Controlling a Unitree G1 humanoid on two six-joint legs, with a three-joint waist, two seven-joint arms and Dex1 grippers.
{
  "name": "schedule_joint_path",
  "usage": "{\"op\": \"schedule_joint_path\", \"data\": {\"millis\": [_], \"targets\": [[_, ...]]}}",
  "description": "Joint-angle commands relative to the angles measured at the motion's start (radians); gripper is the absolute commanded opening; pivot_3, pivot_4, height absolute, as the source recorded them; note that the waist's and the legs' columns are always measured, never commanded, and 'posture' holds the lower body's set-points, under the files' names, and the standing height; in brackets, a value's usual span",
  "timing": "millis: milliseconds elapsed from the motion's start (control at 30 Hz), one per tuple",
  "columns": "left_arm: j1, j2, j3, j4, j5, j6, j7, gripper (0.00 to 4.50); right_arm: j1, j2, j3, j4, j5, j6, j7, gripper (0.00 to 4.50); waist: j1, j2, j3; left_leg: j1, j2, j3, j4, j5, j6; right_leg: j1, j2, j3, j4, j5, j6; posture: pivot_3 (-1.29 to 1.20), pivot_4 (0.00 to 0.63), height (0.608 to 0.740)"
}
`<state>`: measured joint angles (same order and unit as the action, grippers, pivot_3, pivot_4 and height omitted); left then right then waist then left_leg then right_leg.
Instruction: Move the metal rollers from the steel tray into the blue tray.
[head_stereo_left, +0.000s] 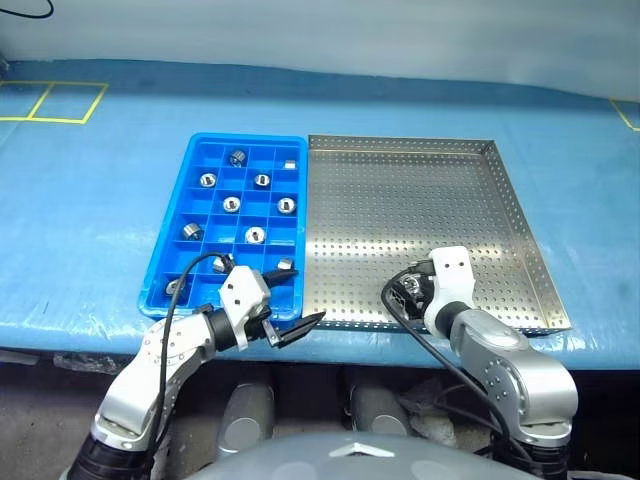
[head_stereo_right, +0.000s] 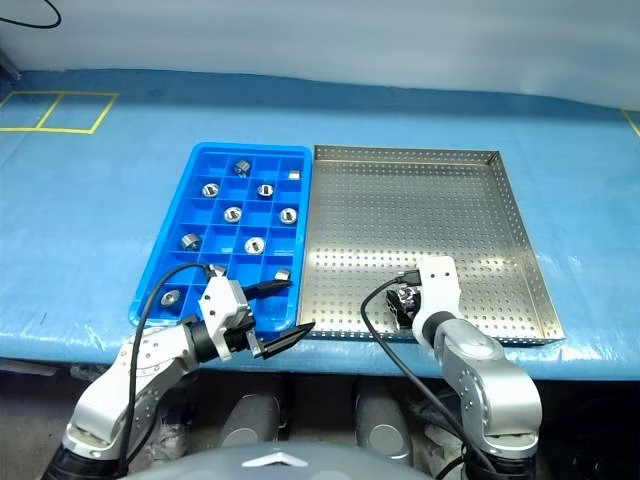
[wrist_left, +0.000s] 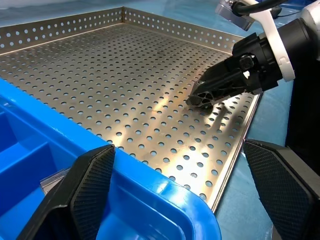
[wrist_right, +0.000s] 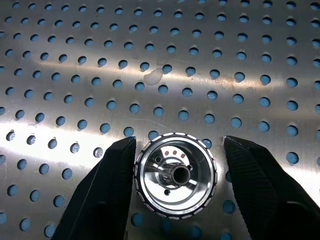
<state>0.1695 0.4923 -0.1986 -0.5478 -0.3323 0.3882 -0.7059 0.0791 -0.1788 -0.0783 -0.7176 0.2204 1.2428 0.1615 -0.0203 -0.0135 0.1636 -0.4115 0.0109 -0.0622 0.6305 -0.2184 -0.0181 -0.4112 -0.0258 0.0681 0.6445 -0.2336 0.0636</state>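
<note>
Steel, perforated and shiny, makes up the big shallow tray (head_stereo_left: 420, 200), and that tray serves as the landmark. One last roller (wrist_right: 175, 174) lies flat on its holed floor near the front rim, hole upward, and the right gripper (wrist_right: 175, 200) straddles it: one finger presses against the roller's ribbed side while the other stands a little off, so the jaws look partly closed around it and a firm grip is not yet certain. By my reading the step in hand is the pickup of this roller. The next move calls for finishing the squeeze, lifting clear of the low rim, and carrying the piece across to a free compartment without letting the slick cylinder slip or tip. Apart from this roller, the steel tray's floor holds nothing I can make out. Butting against its left edge sits the blue tray (head_stereo_left: 175, 240), a grid of small squares; roughly ten rollers (head_stereo_left: 231, 204) already lie in it, one to a compartment, with several squares bare. The left gripper (head_stereo_left: 285, 325) hangs off the front corner where the two trays meet, its jaws spread wide and holding nothing. Both trays rest on a blue-covered surface (head_stereo_left: 90, 200).
</note>
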Motion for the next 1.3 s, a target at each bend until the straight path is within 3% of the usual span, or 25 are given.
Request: {"op": "schedule_joint_path", "data": {"millis": [33,67,333,733,1000,1300], "targets": [[0.017,-0.007,0.013,-0.007,-0.002,-0.035,0.009,4.5,-0.033,-0.026,0.011,-0.07,0.025,0.029,0.014,1.88,0.0,0.0,0.0,0.0,0.0,0.0,0.0,0.0,0.0,0.0,0.0,0.0,0.0,0.0,0.0,0.07,0.15,0.74],[0.02,-0.008,0.016,-0.006,-0.002,-0.04,0.012,4.5,-0.038,-0.032,0.014,-0.079,0.029,0.037,0.017,1.72,0.0,0.0,0.0,0.0,0.0,0.0,0.0,0.0,0.0,0.0,0.0,0.0,0.0,0.0,0.0,0.07,0.15,0.74],[0.057,-0.089,0.129,0.005,-0.025,-0.12,0.105,4.5,-0.223,-0.066,0.115,-0.117,0.071,0.048,0.044,1.72,0.006,0.0,0.0,0.0,0.0,0.0,0.001,0.0,0.0,0.0,0.001,0.0,0.001,0.0,0.0,0.11,0.15,0.74],[0.188,-0.111,0.266,-0.149,-0.02,-0.103,0.233,4.5,-0.489,-0.046,0.392,0.172,0.048,-0.184,0.134,1.72,0.042,-0.001,0.0,0.0,0.0,-0.002,0.0,0.0,0.0,0.0,0.0,-0.001,0.001,0.004,-0.004,0.29,0.15,0.74],[0.356,-0.107,0.339,-0.275,-0.052,-0.076,0.261,4.5,-0.522,-0.007,0.528,0.263,0.054,-0.269,0.212,1.72,0.1,-0.001,0.0,-0.001,0.0,-0.003,0.0,0.0,0.0,0.0,0.0,-0.002,0.0,0.002,-0.004,0.38,0.15,0.74],[0.378,-0.101,0.342,-0.309,-0.071,-0.043,0.276,4.5,-0.483,-0.002,0.622,0.321,0.042,-0.299,0.267,1.72,0.138,-0.001,0.0,-0.001,0.0,-0.002,0.0,0.001,-0.001,0.0,0.0,-0.002,0.0,0.0,-0.001,0.39,0.15,0.74]]}}
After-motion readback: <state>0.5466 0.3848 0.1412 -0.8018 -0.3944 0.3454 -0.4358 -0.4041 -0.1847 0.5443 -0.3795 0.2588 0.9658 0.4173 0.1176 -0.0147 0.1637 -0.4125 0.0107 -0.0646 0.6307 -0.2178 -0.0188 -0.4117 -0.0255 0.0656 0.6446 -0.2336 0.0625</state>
